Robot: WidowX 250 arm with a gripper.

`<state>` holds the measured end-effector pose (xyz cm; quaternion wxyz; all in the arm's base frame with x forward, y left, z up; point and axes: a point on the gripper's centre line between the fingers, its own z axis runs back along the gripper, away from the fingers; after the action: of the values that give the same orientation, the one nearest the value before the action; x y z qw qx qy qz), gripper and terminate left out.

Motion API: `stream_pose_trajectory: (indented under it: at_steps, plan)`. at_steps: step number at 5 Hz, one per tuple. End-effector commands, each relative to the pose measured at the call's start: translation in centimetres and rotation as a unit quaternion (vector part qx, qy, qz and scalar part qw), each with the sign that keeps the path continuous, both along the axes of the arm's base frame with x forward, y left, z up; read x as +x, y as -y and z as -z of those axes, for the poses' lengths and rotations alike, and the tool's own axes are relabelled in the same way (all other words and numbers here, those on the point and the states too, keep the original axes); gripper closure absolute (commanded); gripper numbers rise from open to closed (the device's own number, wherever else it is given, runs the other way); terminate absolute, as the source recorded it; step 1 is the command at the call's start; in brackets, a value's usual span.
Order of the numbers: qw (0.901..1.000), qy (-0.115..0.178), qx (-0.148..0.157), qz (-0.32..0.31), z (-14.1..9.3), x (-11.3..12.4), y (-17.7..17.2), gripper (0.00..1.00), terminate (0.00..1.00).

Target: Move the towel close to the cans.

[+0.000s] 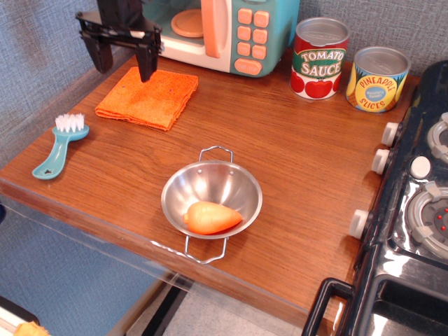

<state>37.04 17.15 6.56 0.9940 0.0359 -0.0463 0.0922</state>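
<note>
The orange towel (148, 97) lies flat and folded on the wooden counter at the back left. My gripper (125, 64) hangs over the towel's far left edge, open and empty, with both black fingers pointing down. The two cans stand at the back right: the red and white Tomato Sauce can (320, 58) and the yellow and blue Pineapple Slices can (377, 79) beside it. A wide stretch of counter lies between the towel and the cans.
A steel bowl (212, 198) holding an orange toy carrot (211, 218) sits near the front edge. A teal brush (59, 145) lies at the left. A toy microwave (220, 31) stands behind the towel. A toy stove (413, 210) fills the right side.
</note>
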Motion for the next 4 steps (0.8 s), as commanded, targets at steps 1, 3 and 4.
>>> stream_pose_trajectory:
  at_steps: [1, 3, 4]
  plan:
    - [0.9996, 0.002, 0.027, 0.007, 0.7, 2.9, -1.7, 0.0, 0.0]
    - [0.9995, 0.008, 0.028, -0.005, 2.7, 3.2, -1.9, 0.0, 0.0]
    - [0.9998, 0.001, 0.017, 0.004, 3.6, 3.1, -1.1, 0.0, 0.0]
